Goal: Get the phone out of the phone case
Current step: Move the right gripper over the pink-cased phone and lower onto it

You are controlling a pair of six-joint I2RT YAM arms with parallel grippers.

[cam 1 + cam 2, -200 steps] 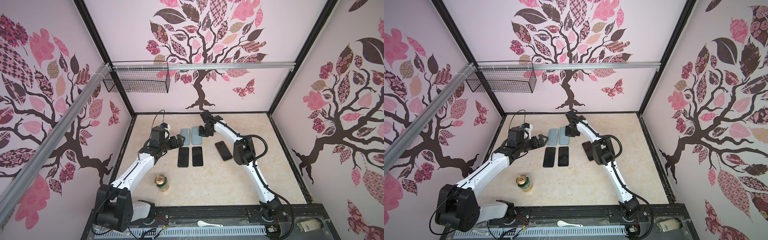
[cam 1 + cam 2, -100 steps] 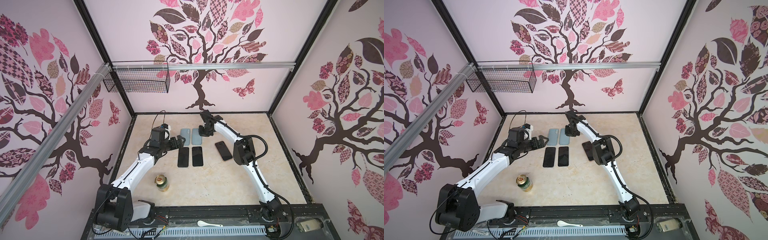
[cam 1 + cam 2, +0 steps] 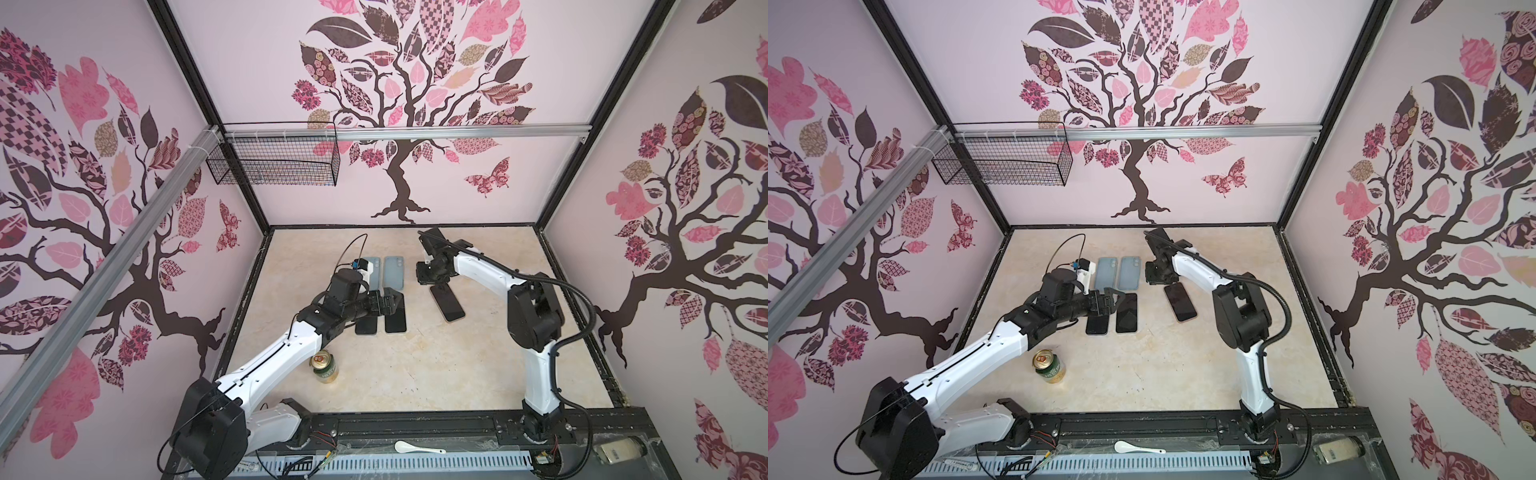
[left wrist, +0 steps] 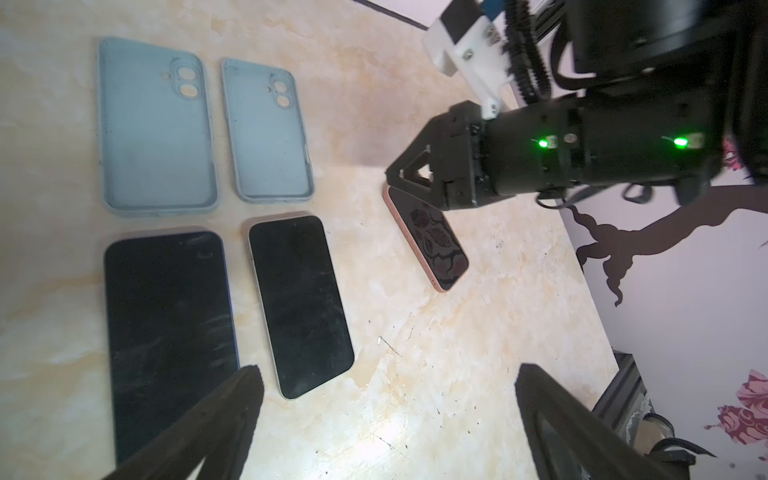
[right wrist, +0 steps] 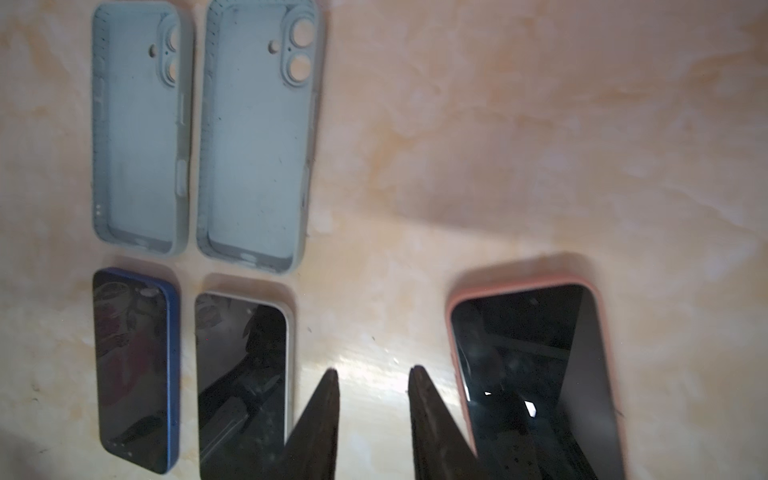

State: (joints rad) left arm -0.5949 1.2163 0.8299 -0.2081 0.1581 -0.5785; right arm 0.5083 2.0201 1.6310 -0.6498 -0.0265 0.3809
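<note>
My right claw [image 5: 374, 374] hangs with its jaws slightly apart and gripping nothing. It is over bare table between the white-edged phone [image 5: 237, 353] and the phone in its pink case [image 5: 536, 353]. That cased phone lies flat, screen up, apart from the white-edged phone. My left claw [image 4: 388, 370] gapes wide and empty near the white-edged phone.

Three phones [image 3: 448, 304], two empty blue cases [image 3: 394, 272], one can [image 3: 325, 367], one spoon [image 3: 415, 447], one basket [image 3: 274, 166].
</note>
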